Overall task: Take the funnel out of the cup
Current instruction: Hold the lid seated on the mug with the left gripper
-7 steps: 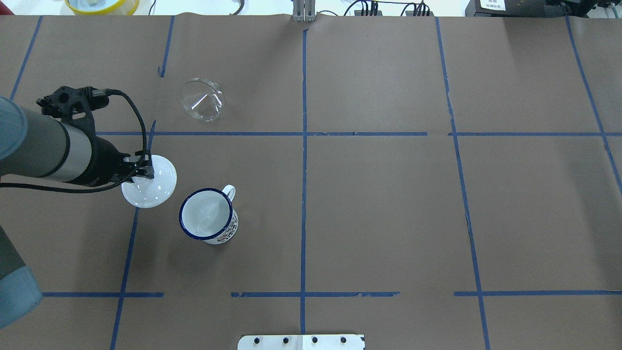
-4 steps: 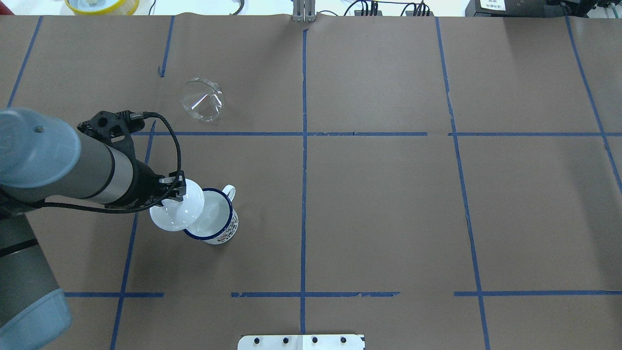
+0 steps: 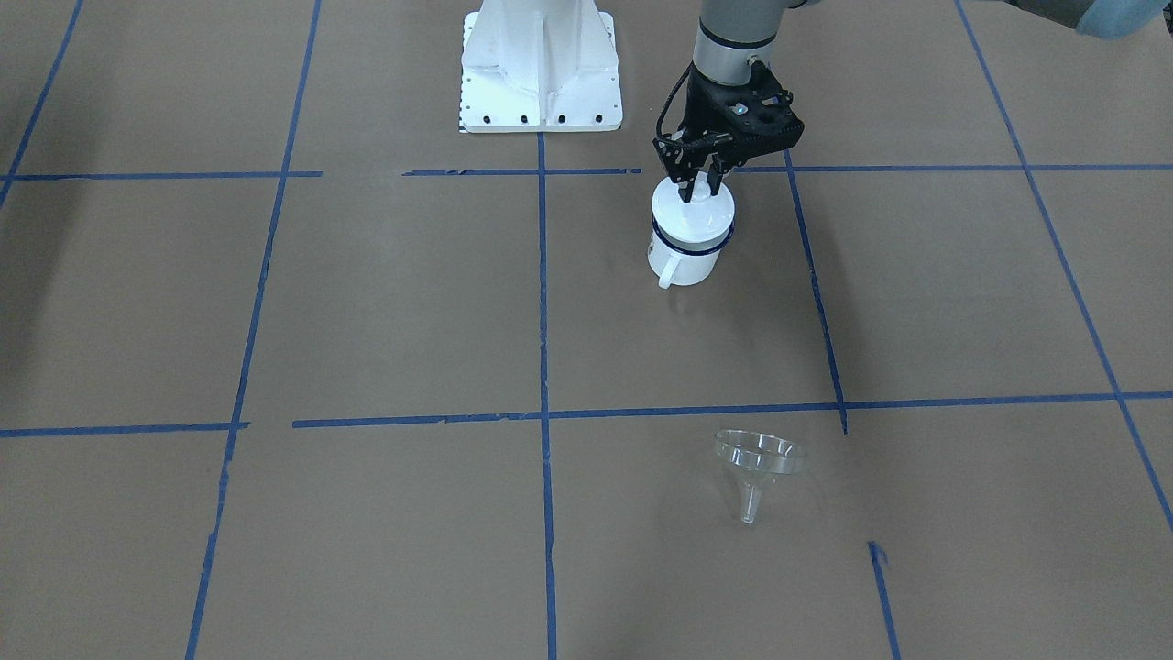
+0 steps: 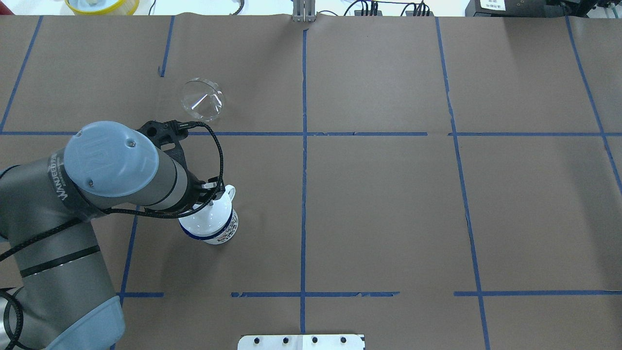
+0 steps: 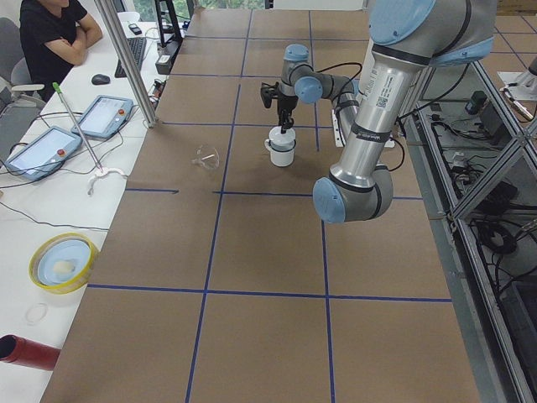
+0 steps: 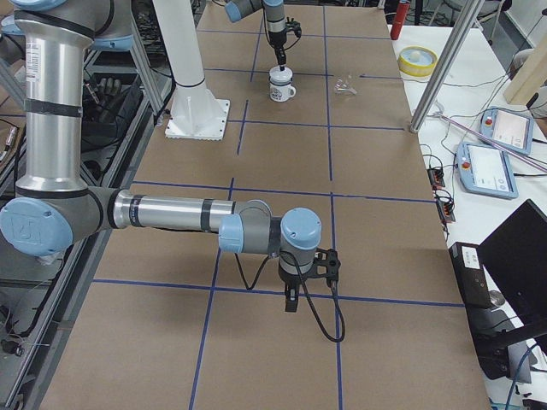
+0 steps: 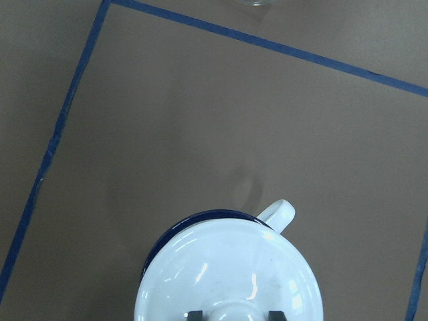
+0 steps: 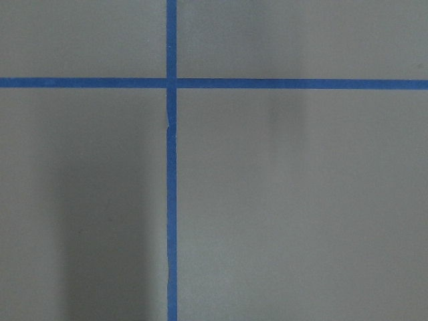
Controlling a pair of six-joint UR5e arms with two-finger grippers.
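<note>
White lid [image 3: 701, 216] hiding cup [image 3: 685, 261] mouth, left gripper [image 3: 696, 189] pinching its knob, funnel [image 3: 759, 458] well apart, right gripper [image 6: 292, 301] state unreadable

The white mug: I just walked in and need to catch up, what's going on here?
The left gripper holds the white lid by its knob, jaws shut on it, right over the cup; whether it is fully seated is unclear. The funnel is out of the cup, resting apart on the table, farther from the robot.
</note>
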